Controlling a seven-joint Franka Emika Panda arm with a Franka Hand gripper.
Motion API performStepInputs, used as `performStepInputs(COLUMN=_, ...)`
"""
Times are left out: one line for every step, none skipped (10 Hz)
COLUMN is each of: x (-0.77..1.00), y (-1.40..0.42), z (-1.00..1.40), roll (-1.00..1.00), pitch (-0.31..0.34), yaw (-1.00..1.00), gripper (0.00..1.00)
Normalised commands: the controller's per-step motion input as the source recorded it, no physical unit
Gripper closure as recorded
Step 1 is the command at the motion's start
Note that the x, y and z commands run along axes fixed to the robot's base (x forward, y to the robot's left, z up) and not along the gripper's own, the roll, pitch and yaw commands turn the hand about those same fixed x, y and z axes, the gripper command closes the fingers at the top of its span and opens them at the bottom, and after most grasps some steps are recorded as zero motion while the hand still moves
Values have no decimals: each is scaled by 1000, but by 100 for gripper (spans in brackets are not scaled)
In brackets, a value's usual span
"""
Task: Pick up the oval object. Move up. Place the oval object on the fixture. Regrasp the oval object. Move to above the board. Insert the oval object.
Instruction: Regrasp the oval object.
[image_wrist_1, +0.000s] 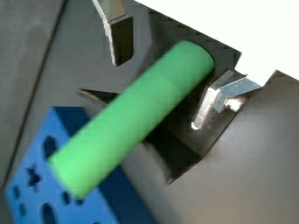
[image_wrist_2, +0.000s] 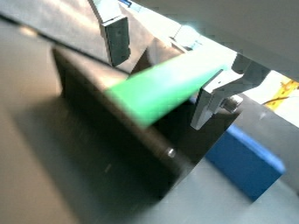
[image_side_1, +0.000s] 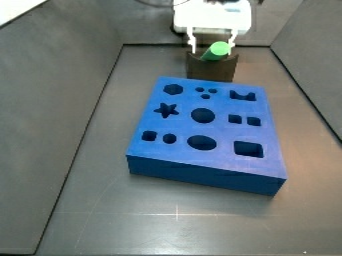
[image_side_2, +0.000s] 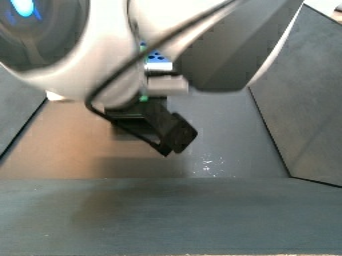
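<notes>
Claw (image_wrist_1: 163, 74) stands wide, fingers apart from the oval object (image_wrist_1: 135, 122) resting on the fixture (image_wrist_1: 176, 153).

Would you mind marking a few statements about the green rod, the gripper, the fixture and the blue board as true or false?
1. The oval object lies on the fixture. True.
2. The gripper is clamped shut on the oval object. False: in both wrist views the fingers stand apart on either side of the rod, with gaps showing.
3. The oval object is already inserted in the board. False: in a side view it sits at the fixture beyond the board's far edge.
4. The board has a star-shaped cut-out. True.
5. The gripper hovers over the middle of the board. False: it is over the fixture, behind the board.
</notes>
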Motion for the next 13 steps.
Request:
performStepInputs(x=-28, y=0, z=1000, roll=27, pitch=44, yaw=-1, gripper=0)
performStepInputs(x=-39, y=-4, z=1000, roll=51, pitch=44, yaw=-6, gripper=0)
performStepInputs(x=-45, y=1, z=923, roll=59, pitch=47, yaw=-9, gripper=0)
performStepInputs(x=-42, y=-2, z=747, roll=62, pitch=48, yaw=-15, gripper=0)
performStepInputs(x=-37, y=-2, z=508, roll=67, pitch=52, yaw=-16, gripper=0)
performStepInputs(x=-37, y=-2, z=329, roll=69, pitch=57, yaw=-18, gripper=0)
performStepInputs(x=-1000, y=0, z=0, roll=-2, pitch=-62, yaw=0, gripper=0)
performStepInputs(x=-1000, y=-3, z=-71, roll=-23, pitch=-100, yaw=-4, gripper=0)
performStepInputs(x=-1000, y=-2, z=-35, roll=-5, pitch=-132, yaw=-8, gripper=0)
performStepInputs(x=-1000, y=-11, z=-16, roll=11, pitch=-145, yaw=11, gripper=0)
performStepInputs(x=-1000, y=-10, z=-19, roll=26, pitch=-155, yaw=29, gripper=0)
performStepInputs(x=-1000, y=-15, z=-16, roll=44, pitch=-167, yaw=52, gripper=0)
performStepInputs(x=-1000, y=-21, z=-7, roll=58, pitch=-175, yaw=69, gripper=0)
